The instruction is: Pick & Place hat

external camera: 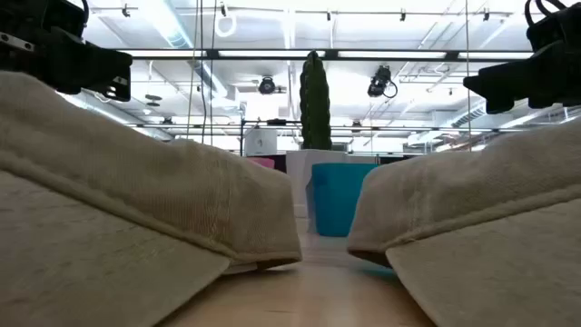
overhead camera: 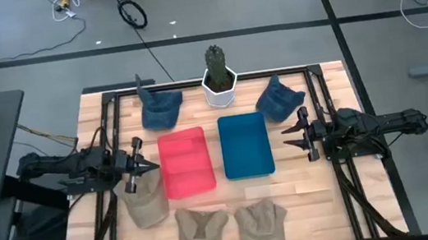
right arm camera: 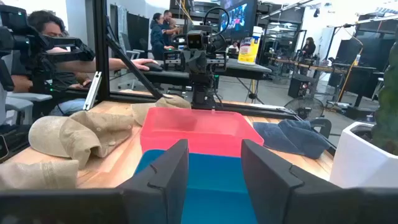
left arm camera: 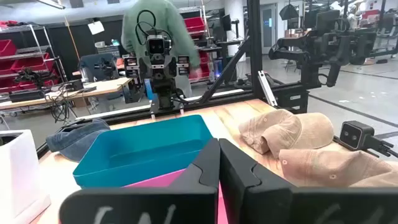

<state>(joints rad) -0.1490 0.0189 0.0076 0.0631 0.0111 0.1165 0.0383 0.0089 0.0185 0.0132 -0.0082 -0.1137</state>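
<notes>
Three tan hats lie near the table's near edge: one by the left arm [overhead camera: 145, 203], and two side by side [overhead camera: 202, 231] [overhead camera: 261, 223]. A blue hat [overhead camera: 161, 109] lies far left and another blue hat [overhead camera: 279, 99] far right. A red tray [overhead camera: 185, 162] and a blue tray [overhead camera: 245, 144] sit side by side mid-table. My left gripper [overhead camera: 154, 166] [left arm camera: 219, 174] hovers shut at the red tray's left edge, just beyond the left tan hat. My right gripper [overhead camera: 289, 136] [right arm camera: 214, 168] hovers open at the blue tray's right edge.
A white pot with a cactus [overhead camera: 219, 82] stands at the far edge between the blue hats. A black frame [overhead camera: 112, 100] rims the table. In the low view the two nearest tan hats [external camera: 136, 209] fill the foreground. People sit beyond the table's left side [right arm camera: 43, 37].
</notes>
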